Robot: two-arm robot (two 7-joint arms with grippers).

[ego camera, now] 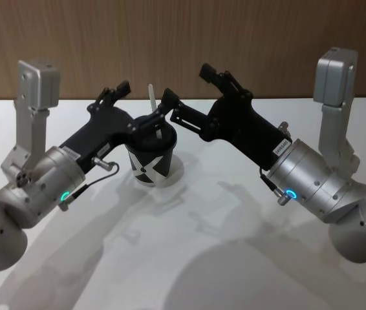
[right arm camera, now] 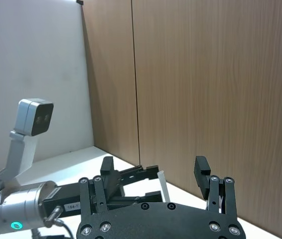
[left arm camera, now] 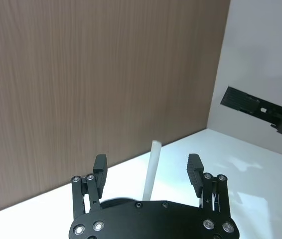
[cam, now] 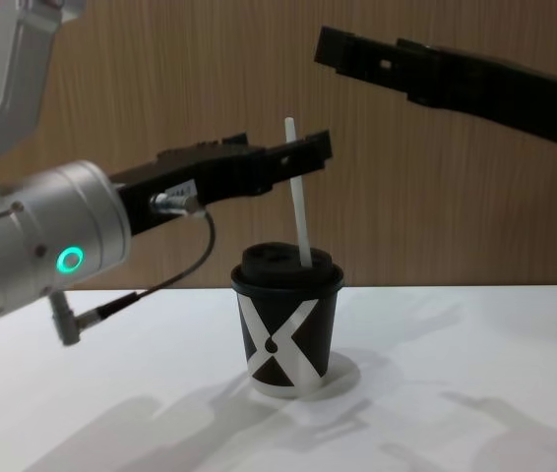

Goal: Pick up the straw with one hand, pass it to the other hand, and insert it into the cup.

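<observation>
The black cup (ego camera: 150,160) with the white X pattern and domed lid (cam: 287,267) stands at the table's middle. The white straw (cam: 297,197) stands in the lid, leaning slightly, its top free (ego camera: 151,95). My left gripper (left arm camera: 147,172) is open, with the straw (left arm camera: 154,162) between its spread fingers and touching neither. In the head view the left gripper (ego camera: 136,106) reaches in above the lid. My right gripper (right arm camera: 153,169) is also open. It hovers above and to the right of the cup (ego camera: 186,84), apart from the straw (right arm camera: 163,183).
A wood-panelled wall (ego camera: 183,39) runs close behind the cup. The white table (ego camera: 189,258) lies bare in front of the arms. Both silver wrists with lit rings, the left (ego camera: 50,187) and the right (ego camera: 299,181), flank the cup.
</observation>
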